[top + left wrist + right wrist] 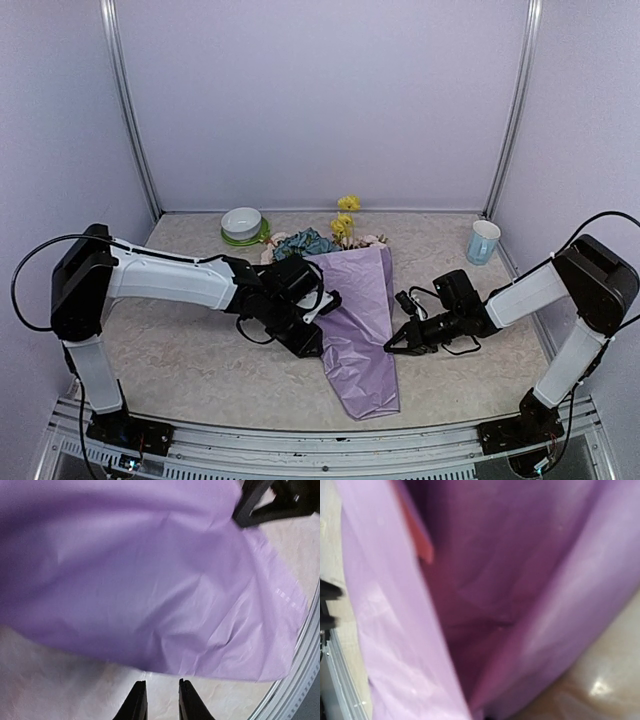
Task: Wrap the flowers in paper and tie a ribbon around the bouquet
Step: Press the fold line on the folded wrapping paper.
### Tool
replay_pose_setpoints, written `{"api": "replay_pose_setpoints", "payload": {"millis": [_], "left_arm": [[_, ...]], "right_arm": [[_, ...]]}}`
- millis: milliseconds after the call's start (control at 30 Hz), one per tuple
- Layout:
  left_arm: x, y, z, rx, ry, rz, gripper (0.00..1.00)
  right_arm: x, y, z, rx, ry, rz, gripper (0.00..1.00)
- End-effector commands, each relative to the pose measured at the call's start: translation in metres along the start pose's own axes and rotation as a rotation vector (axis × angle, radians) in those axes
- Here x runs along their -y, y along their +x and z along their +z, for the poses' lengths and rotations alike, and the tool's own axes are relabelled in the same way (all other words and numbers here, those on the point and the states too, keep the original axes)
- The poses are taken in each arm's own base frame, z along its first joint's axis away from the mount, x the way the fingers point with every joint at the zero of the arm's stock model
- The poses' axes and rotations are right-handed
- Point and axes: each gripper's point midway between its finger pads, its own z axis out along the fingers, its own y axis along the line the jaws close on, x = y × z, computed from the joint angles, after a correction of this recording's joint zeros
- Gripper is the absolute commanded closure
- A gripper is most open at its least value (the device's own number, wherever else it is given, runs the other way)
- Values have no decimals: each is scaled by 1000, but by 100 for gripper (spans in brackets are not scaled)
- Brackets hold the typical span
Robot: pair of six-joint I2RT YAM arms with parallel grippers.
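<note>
Paper just beyond slightly parted left fingers | right fingers closed at edge

Paper: lilac, fills most of the frame, folded around a darker trough.
Streak: orange-red, upper left, too blurred to name.
Tabletop: beige, lower right.

One bouquet, one bowl, one cup, one left claw, one right claw.
</note>
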Motion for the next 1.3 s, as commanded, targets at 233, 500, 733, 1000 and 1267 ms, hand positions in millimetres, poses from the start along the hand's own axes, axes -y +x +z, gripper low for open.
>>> {"api": "replay_pose_setpoints", "payload": {"millis": [233, 500, 733, 1000, 1267], "left_arm": [[-44, -25, 27, -2, -21, -50, 78], [-92, 12, 22, -55, -142, -169, 80], [-89, -20, -21, 79, -191, -149, 82], [14, -32, 11, 47, 67, 53, 80], [-4, -11, 34, -46, -15, 12, 80]], "right_arm": [[0, 1, 0, -3, 10, -8, 100], [2, 4, 1, -12, 16, -4, 100], [2, 4, 0, -10, 21, -6, 100], [-1, 3, 0, -10, 6, -7, 100], [-4, 3, -2, -6, -1, -13, 100]]}}
